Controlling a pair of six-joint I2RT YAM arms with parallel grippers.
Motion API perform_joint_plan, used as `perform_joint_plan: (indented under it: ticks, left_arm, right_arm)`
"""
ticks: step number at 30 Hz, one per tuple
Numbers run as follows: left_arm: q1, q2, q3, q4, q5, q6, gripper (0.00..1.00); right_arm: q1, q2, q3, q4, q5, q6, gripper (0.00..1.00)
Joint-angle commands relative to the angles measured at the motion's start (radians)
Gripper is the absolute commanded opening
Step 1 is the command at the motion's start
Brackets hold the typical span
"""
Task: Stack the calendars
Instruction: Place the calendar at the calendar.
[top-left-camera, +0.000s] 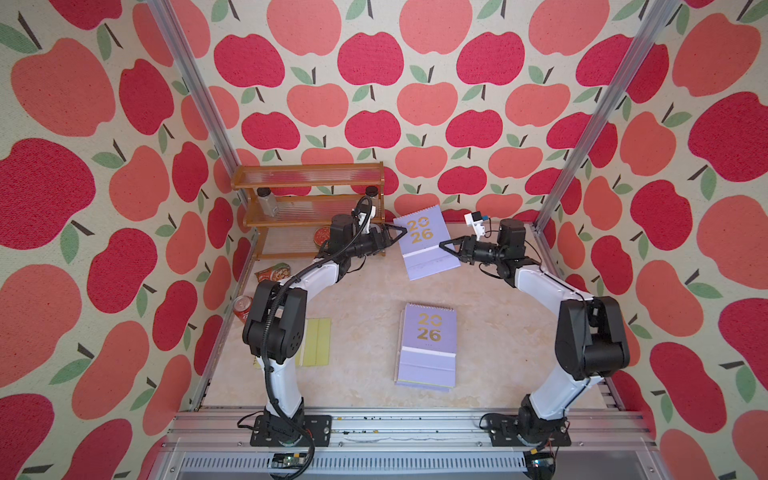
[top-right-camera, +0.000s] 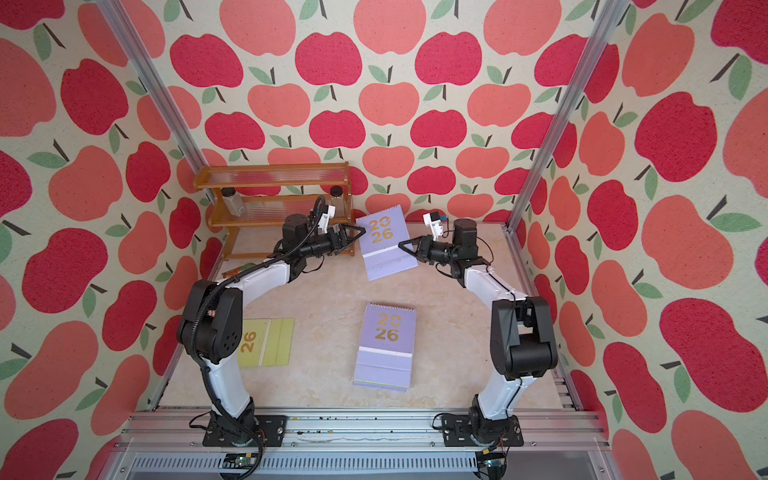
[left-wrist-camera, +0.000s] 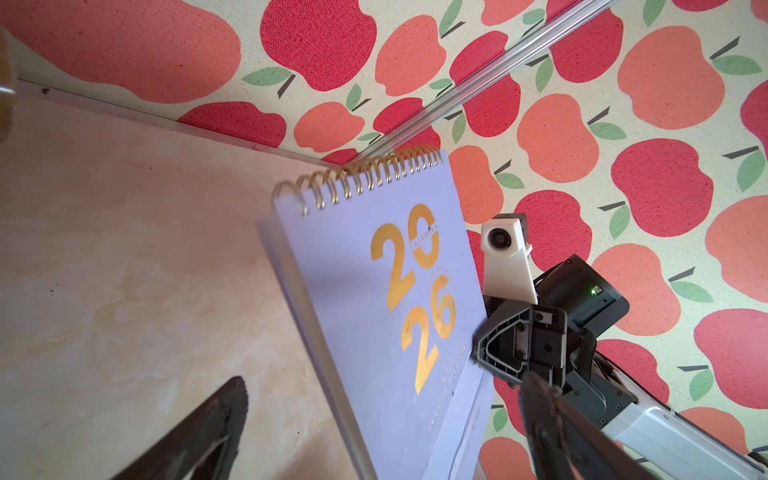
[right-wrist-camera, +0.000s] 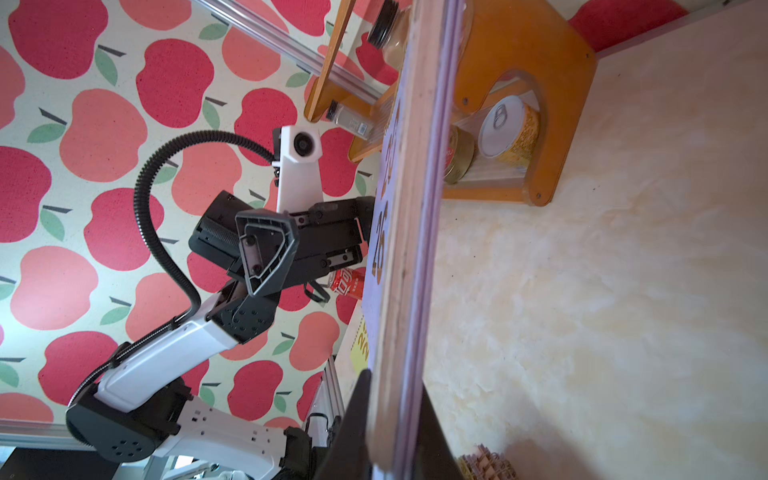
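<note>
Now our right hand (top-left-camera: 446, 246) holds a lilac calendar (top-left-camera: 422, 243) up over the far middle of the desk (top-left-camera: 498, 332).
We pinch its right edge. It is tilted, spiral end far, with its long axis running far to near. Our left hand (top-left-camera: 397, 234) stands wide, the calendar's left edge apparently between its fingers, ungripped. The lilac stack (top-left-camera: 428, 345) lies straight nearward, similarly aligned, and a yellow-green calendar (top-left-camera: 318, 341) lies near left.

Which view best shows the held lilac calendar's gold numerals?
The left wrist view: the held calendar faces it, numerals large. Both top views show them small; the right wrist view sees it nearly edge-on.
</note>
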Motion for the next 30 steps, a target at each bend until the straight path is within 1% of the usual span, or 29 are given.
perform_joint_plan:
  ticks: [1,7,9,11,13,15,19,22,24,25,26,27,29,30]
  left_arm:
    - [0.007,-0.022,-0.023,0.064,0.034,-0.02,1.0]
    - [0.008,-0.023,-0.051,0.107,0.036,-0.042,1.0]
    - [0.008,-0.021,-0.057,0.137,0.042,-0.061,0.96]
    - [0.008,-0.02,-0.067,0.172,0.04,-0.083,0.89]
    - [0.008,-0.022,-0.08,0.211,0.041,-0.108,0.78]
    - [0.006,-0.022,-0.092,0.241,0.039,-0.129,0.72]
    - [0.002,-0.025,-0.116,0.293,0.035,-0.159,0.47]
    - [0.002,-0.029,-0.12,0.3,0.037,-0.164,0.21]
    - [0.002,-0.033,-0.119,0.297,0.041,-0.162,0.05]
    - [0.003,-0.035,-0.118,0.295,0.047,-0.158,0.0]
    - [0.003,-0.038,-0.116,0.292,0.052,-0.156,0.0]
    - [0.005,-0.04,-0.113,0.291,0.061,-0.152,0.0]
    - [0.008,-0.04,-0.103,0.288,0.089,-0.145,0.0]
    - [0.012,-0.042,-0.094,0.284,0.11,-0.14,0.0]
  right_arm:
    - [0.009,-0.067,-0.037,0.017,-0.051,0.005,0.0]
    - [0.02,-0.12,-0.092,0.043,-0.05,0.033,0.0]
    - [0.026,-0.126,-0.1,0.038,-0.049,0.031,0.0]
    - [0.031,-0.124,-0.108,0.039,-0.044,0.029,0.0]
    - [0.032,-0.124,-0.117,0.049,-0.037,0.031,0.0]
    - [0.033,-0.123,-0.123,0.053,-0.029,0.03,0.0]
    - [0.044,-0.108,-0.136,0.071,-0.022,0.035,0.0]
    - [0.049,-0.097,-0.143,0.079,-0.016,0.034,0.0]
    - [0.049,-0.091,-0.145,0.078,-0.014,0.029,0.0]
    - [0.049,-0.09,-0.143,0.072,-0.017,0.022,0.0]
    - [0.049,-0.088,-0.137,0.057,-0.018,0.008,0.02]
    - [0.049,-0.084,-0.126,0.024,-0.026,-0.018,0.07]
    - [0.049,-0.079,-0.099,-0.06,-0.042,-0.079,0.2]
    - [0.044,-0.081,-0.085,-0.103,-0.049,-0.112,0.29]
